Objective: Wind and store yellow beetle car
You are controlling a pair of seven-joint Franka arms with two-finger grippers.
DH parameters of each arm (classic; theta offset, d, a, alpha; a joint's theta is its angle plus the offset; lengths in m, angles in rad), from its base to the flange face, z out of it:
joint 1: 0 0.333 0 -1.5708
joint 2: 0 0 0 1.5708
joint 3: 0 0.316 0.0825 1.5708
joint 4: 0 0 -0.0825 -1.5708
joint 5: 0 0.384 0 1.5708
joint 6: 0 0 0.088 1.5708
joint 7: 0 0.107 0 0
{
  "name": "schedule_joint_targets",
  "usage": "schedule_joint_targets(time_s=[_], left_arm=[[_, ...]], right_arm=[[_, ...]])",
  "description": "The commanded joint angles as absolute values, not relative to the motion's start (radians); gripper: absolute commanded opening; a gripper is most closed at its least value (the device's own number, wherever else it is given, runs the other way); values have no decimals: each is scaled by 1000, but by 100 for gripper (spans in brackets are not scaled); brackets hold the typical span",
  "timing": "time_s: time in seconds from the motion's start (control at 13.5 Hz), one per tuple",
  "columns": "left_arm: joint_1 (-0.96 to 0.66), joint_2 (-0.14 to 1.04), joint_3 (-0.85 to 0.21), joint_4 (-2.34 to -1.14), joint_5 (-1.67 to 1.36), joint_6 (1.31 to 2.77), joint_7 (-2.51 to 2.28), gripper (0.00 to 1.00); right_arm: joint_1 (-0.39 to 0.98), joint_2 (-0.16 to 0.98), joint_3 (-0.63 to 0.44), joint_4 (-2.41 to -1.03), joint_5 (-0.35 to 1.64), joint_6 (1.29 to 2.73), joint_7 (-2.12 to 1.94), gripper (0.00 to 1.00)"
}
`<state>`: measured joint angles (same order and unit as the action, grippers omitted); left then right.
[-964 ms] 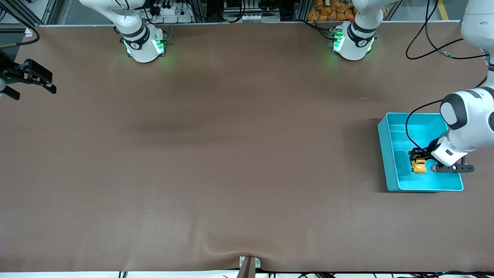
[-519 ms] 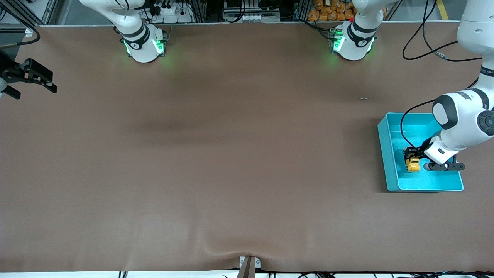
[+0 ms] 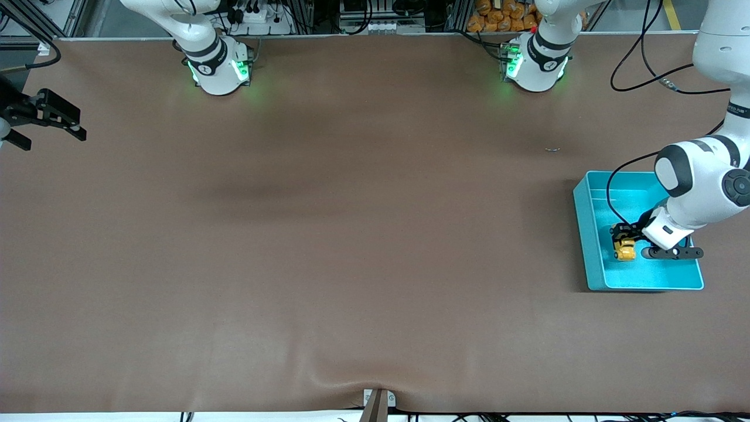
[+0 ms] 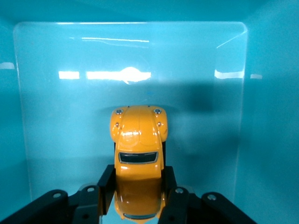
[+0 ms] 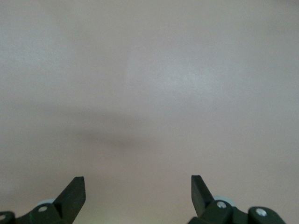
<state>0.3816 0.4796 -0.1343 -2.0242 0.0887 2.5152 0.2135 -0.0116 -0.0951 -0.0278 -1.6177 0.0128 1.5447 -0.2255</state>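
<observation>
The yellow beetle car [image 3: 624,251] is inside the turquoise bin [image 3: 586,234] at the left arm's end of the table. My left gripper [image 3: 622,239] is down in the bin and shut on the car's sides. In the left wrist view the car [image 4: 138,154] sits between the dark fingers [image 4: 106,179], low over the bin floor [image 4: 70,130]; I cannot tell whether its wheels touch it. My right gripper [image 3: 44,120] waits open and empty over the table at the right arm's end; in the right wrist view its fingertips [image 5: 74,191] are wide apart over bare brown mat.
The brown mat [image 3: 328,234] covers the table. A tiny dark speck [image 3: 551,149] lies on the mat between the bin and the left arm's base [image 3: 536,61]. The right arm's base [image 3: 218,64] stands at the table's back edge. A small bracket [image 3: 378,401] sits at the table's near edge.
My left gripper has carried the car a little toward the bin wall that faces the table's middle and lower into the bin. The right arm has not moved.
</observation>
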Motion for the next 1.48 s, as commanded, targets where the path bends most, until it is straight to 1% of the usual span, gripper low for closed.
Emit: schedule_joint_targets(time_s=[0.0, 0.22, 0.45, 0.59, 0.89, 0.96, 1.19, 1.41], left_arm=[[387, 476, -138, -2029, 90, 2537, 230, 100], [382, 456, -141, -2033, 89, 2531, 226, 100], [371, 396, -146, -2033, 91, 2487, 218, 100], [374, 355, -184, -2025, 89, 2445, 207, 100], [373, 253, -241, -2007, 87, 2301, 131, 100], [373, 238, -261, -1984, 83, 2252, 114, 100], [373, 227, -351, -1896, 77, 2090, -7, 100], [374, 210, -445, -1855, 77, 2001, -122, 100]], right_arm=[[-14, -98, -23, -1603, -2, 1531, -218, 100], [-14, -98, -25, -1601, -2, 1531, -218, 100], [-15, -98, -25, -1601, -2, 1529, -218, 100], [-15, -98, -25, -1600, -2, 1529, -219, 100], [-17, -98, -26, -1600, -3, 1528, -219, 100], [-17, -98, -26, -1600, -3, 1528, -219, 100], [-31, -100, -26, -1600, -5, 1528, -222, 100], [-34, -98, -26, -1600, -5, 1529, -222, 100]])
